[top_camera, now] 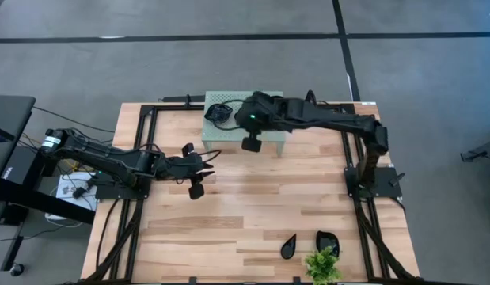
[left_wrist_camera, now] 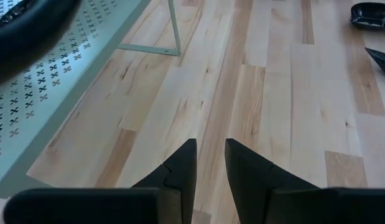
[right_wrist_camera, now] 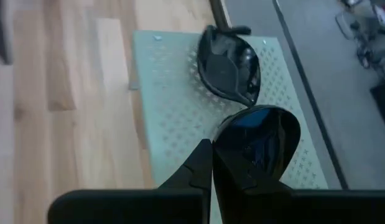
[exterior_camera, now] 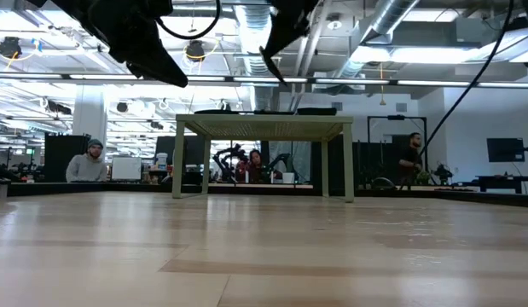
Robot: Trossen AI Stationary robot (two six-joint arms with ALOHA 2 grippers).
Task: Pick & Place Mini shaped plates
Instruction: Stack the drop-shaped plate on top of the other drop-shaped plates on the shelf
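The right gripper (right_wrist_camera: 212,163) is pinched on the edge of a shiny black plate (right_wrist_camera: 262,144) and holds it above the green stand (top_camera: 270,139), at about 12 o'clock on the table (top_camera: 252,214). Holding it by the edge keeps the plate flat, so I think it can be set down beside another black plate (right_wrist_camera: 229,67) already lying on the stand. The left gripper (left_wrist_camera: 209,168) waits over bare wood at about 9 o'clock, holding nothing, its fingers only a little apart. Two more plates (top_camera: 308,244) lie at about 5 o'clock, near a small plant (top_camera: 324,265), not yet picked up.
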